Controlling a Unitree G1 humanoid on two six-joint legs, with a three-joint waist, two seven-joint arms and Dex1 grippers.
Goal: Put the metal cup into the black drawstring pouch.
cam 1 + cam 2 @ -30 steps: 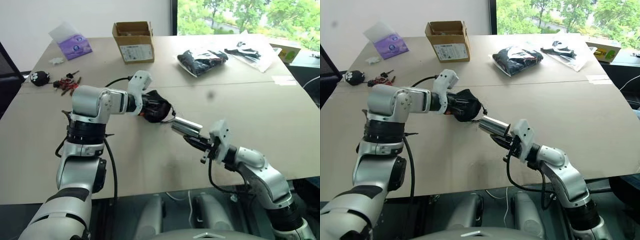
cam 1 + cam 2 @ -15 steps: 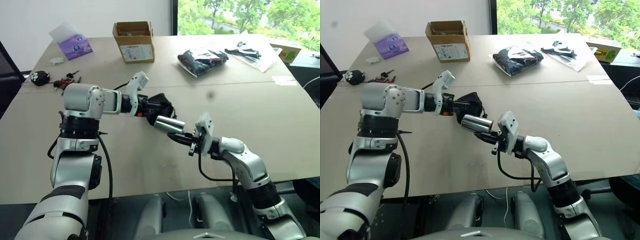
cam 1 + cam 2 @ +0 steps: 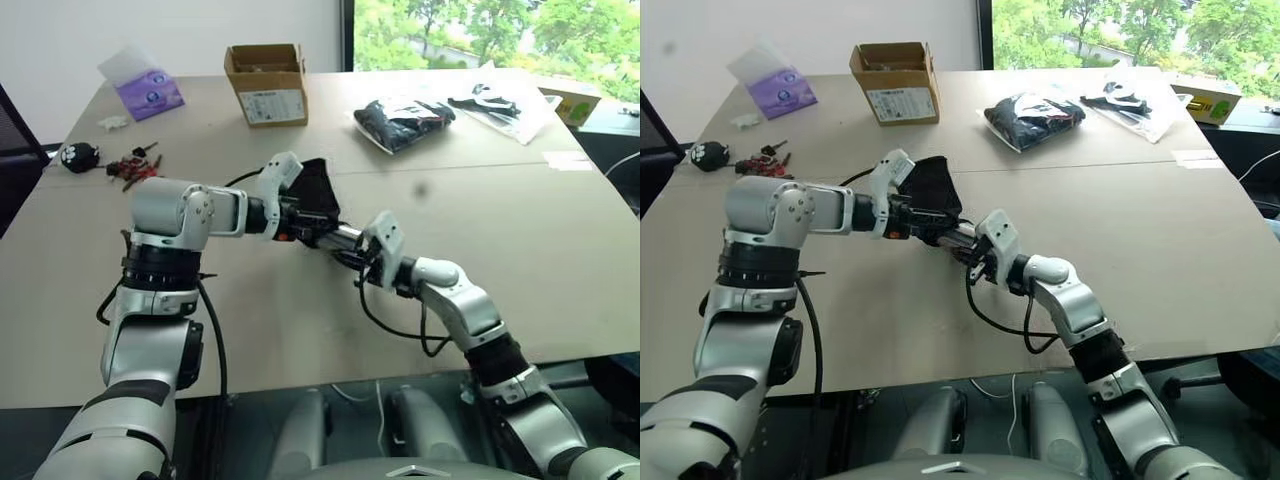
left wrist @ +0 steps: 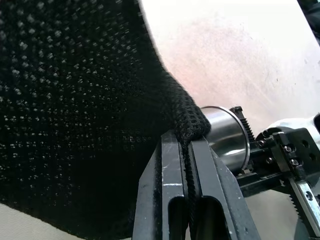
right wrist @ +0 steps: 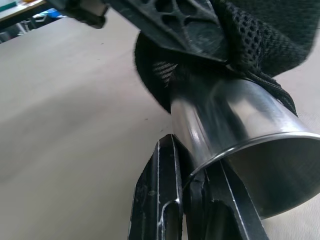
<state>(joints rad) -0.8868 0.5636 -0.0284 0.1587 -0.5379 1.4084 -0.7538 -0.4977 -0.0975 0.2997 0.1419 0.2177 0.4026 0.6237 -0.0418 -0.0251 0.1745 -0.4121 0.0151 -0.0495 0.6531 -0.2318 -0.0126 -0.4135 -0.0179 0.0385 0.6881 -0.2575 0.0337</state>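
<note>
The right end effector (image 5: 192,197) pinches the rim of the metal cup (image 5: 235,135) at its open end, one finger inside the wall and one outside, and holds the cup's closed end in the mouth of the black drawstring pouch (image 3: 312,190). The left end effector (image 4: 186,165) is clamped flat on the pouch's mesh edge, holding the bag clear of the tabletop (image 3: 520,240) with its mouth facing the cup. In the left eye view the two meet near the centre of the frame, the pouch rising toward 12 o'clock from the left end effector and the cup lying at about 4 o'clock from the pouch.

The task looks to be well into its insertion step. Both items are in hand and lined up, and the cup's far end sits under the pouch's fabric lip. A good stretch of shiny steel, including the whole open rim, is outside the bag in both wrist views, so the cup is partly in at most. What remains, by this reading, is to push it fully inside and then let go of the rim.

Toward 12 o'clock on the tabletop stands a cardboard box (image 3: 266,70), with plastic-wrapped black items (image 3: 405,118) at 1 o'clock, well apart from the work.
</note>
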